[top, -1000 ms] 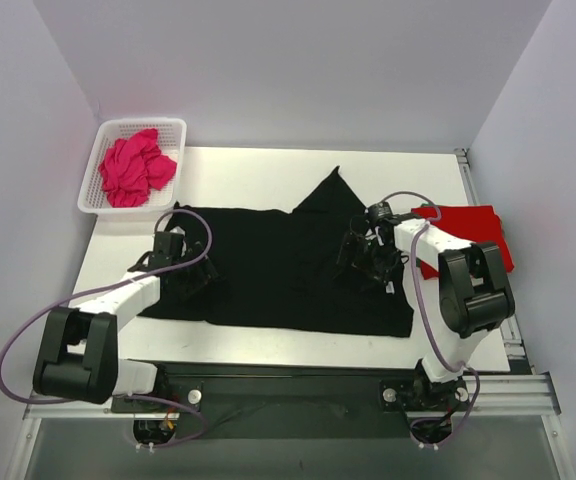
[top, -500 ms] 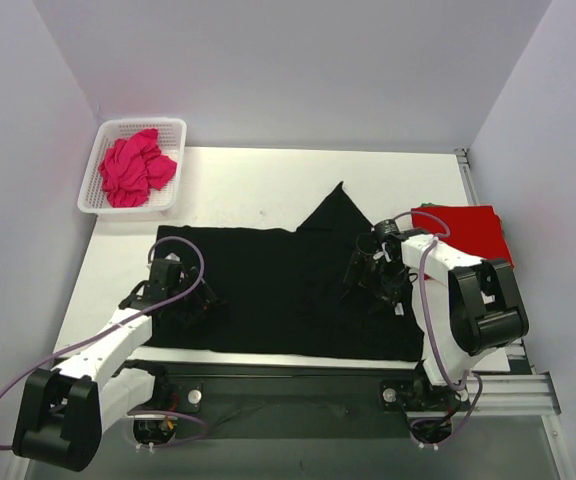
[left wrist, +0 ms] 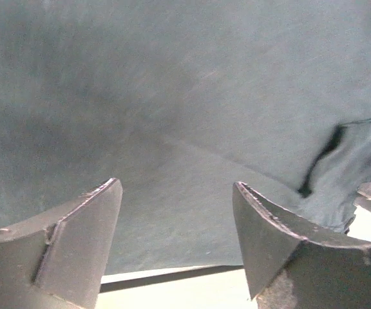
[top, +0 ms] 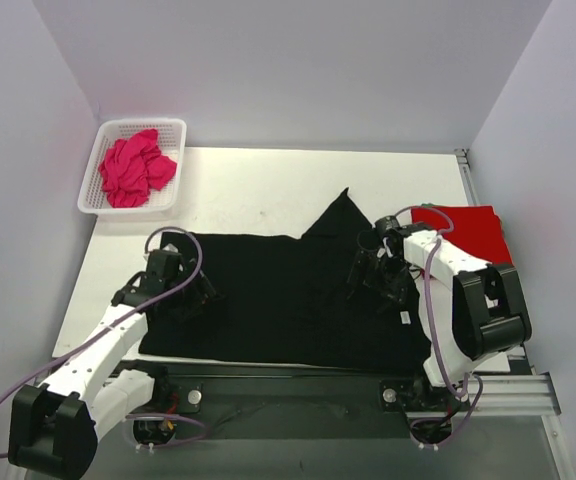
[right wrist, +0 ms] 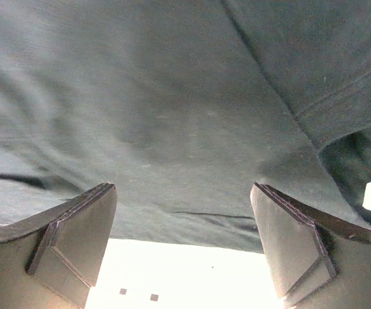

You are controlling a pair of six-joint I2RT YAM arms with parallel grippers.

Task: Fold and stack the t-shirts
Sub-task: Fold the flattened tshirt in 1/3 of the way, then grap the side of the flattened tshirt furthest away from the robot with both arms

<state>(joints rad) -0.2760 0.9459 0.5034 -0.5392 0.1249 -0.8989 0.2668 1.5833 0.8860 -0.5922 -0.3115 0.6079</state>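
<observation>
The black t-shirt is spread flat in the middle of the table. The left gripper is held over its left part and the right gripper over its right part, and both pairs of fingers are spread wide with no cloth gripped between them. The red t-shirt is laid at the right edge, and the pink t-shirt is seen crumpled in the basket at the far left.

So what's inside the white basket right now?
A crumpled magenta-pink t-shirt lies in the white basket. The cloth hides anything beneath it.
</observation>
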